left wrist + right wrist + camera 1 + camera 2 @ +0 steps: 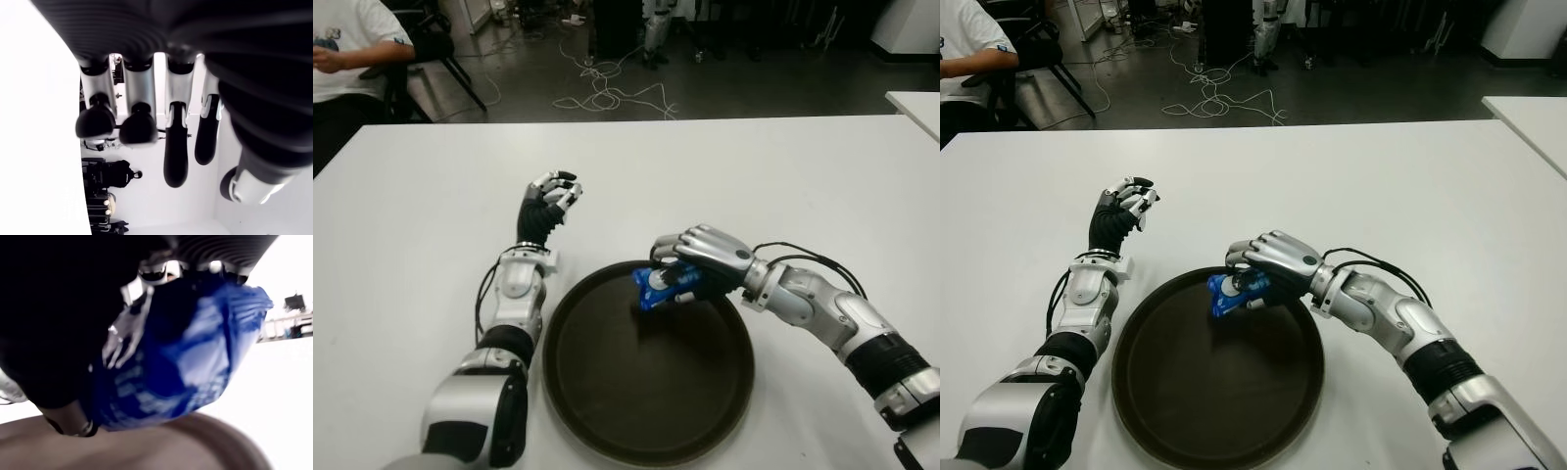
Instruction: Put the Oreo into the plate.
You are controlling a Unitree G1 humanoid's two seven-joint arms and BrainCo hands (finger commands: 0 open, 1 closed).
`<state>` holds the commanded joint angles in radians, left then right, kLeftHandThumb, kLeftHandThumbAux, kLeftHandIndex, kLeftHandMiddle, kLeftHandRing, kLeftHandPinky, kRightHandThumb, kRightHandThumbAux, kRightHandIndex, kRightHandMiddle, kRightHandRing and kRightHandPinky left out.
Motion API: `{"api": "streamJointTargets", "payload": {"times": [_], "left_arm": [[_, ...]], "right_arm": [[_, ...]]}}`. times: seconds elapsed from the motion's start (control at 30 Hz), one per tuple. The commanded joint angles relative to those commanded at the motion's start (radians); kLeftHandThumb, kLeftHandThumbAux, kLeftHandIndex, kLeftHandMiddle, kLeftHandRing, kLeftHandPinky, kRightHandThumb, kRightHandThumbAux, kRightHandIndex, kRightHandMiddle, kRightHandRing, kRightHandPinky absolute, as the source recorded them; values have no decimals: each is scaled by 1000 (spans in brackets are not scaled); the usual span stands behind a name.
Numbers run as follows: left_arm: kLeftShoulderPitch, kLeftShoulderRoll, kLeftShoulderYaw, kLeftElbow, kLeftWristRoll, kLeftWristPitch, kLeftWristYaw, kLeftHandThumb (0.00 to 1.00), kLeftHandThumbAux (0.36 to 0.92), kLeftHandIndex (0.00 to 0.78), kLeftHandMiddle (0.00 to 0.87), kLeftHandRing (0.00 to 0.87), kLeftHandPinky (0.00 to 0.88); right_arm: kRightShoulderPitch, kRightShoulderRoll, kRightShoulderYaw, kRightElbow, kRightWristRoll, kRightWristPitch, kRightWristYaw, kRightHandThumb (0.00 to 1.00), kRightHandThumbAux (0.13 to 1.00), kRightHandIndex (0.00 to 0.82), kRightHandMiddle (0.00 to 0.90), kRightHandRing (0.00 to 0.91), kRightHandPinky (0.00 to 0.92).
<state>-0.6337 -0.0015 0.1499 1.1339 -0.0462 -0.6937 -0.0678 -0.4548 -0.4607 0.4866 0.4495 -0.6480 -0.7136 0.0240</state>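
- The blue Oreo packet (181, 362) fills the right wrist view, pressed close against the dark palm, with the brown rim of the plate (146, 445) curving just beneath it.
- The right hand (700, 259) has its fingers curled around the packet, grasping it; the silver knuckles arch over the top and the wrapper's end pokes out on the robot's left of the fist.
- In the eye views the packet (666, 285) sits over the far part of the plate, just inside its rim; whether it touches the plate's floor cannot be told.
- The plate (607, 411) is a round, dark brown dish with a raised edge, lying on the white table (783, 166) directly in front of the robot.
- The right forearm, with black cables looping along it, reaches in from the right across the plate's rim.
- The left hand (551, 201) shows just left of the plate and a little farther back, wrist up, fingers loosely bent and holding nothing.
- Beyond the table's far edge, tangled white cables (607, 93) lie on the dark floor.
- A seated person in a white shirt (347, 49) shows at the far left corner.
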Motion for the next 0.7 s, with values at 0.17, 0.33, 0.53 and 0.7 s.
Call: {"api": "streamJointTargets", "payload": {"times": [0.17, 0.33, 0.53, 0.7], "left_arm": [[2, -3, 1, -5, -4, 3, 1, 858, 665, 405, 526, 827, 803], [1, -5, 5, -4, -11, 12, -4, 858, 666, 404, 525, 826, 799], [2, -4, 7, -6, -19, 4, -24, 857, 666, 403, 524, 821, 793], [2, -3, 9, -6, -20, 6, -30, 856, 667, 402, 522, 814, 791]], "right_arm": [[6, 10, -12, 23, 60, -55, 15, 689, 734, 427, 694, 697, 693], [9, 17, -22, 35, 107, -103, 31, 690, 734, 429, 716, 715, 720], [15, 51, -38, 81, 191, -184, 48, 690, 734, 428, 690, 694, 700], [6, 67, -48, 117, 221, -234, 61, 692, 736, 422, 602, 608, 590]]}}
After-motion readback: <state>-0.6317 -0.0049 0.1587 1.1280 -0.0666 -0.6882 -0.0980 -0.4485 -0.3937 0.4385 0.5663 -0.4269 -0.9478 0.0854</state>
